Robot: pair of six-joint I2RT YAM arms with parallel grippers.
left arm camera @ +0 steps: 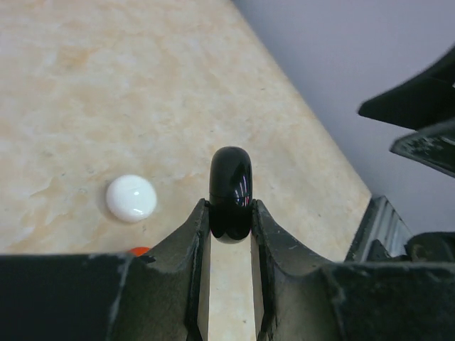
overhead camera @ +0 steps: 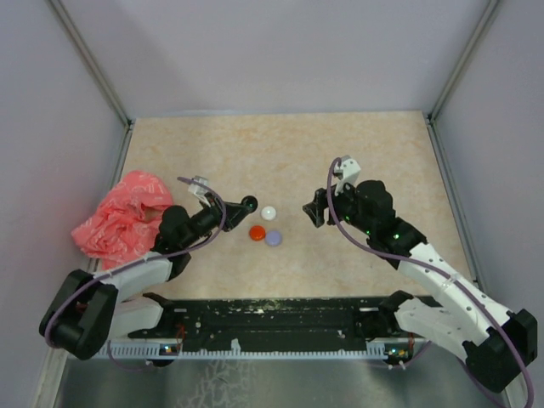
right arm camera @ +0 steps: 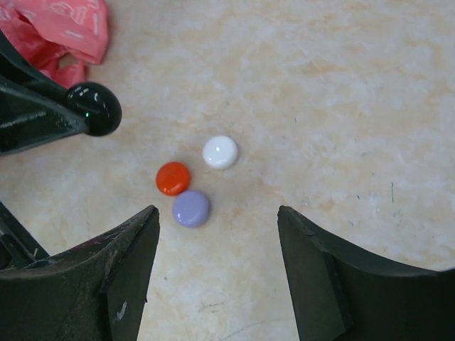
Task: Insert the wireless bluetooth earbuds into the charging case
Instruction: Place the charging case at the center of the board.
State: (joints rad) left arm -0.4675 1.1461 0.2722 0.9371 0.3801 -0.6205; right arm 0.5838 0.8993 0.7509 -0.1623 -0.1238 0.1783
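Left fingers [left arm camera: 190,245] clamped on an upright black disc [left arm camera: 230,186], perhaps a charging case, right fingers [right arm camera: 320,263] apart above a white disc [right arm camera: 220,152], red disc [right arm camera: 173,178] and lilac disc [right arm camera: 191,208] on the worktop [right arm camera: 341,106], pink bag [overhead camera: 119,223] at left.

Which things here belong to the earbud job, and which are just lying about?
Job: black case, pinched in the left tool; white disc, red disc and lilac disc, probably cases too. No earbuds visible.
Lying about: crumpled pink bag at the left edge.
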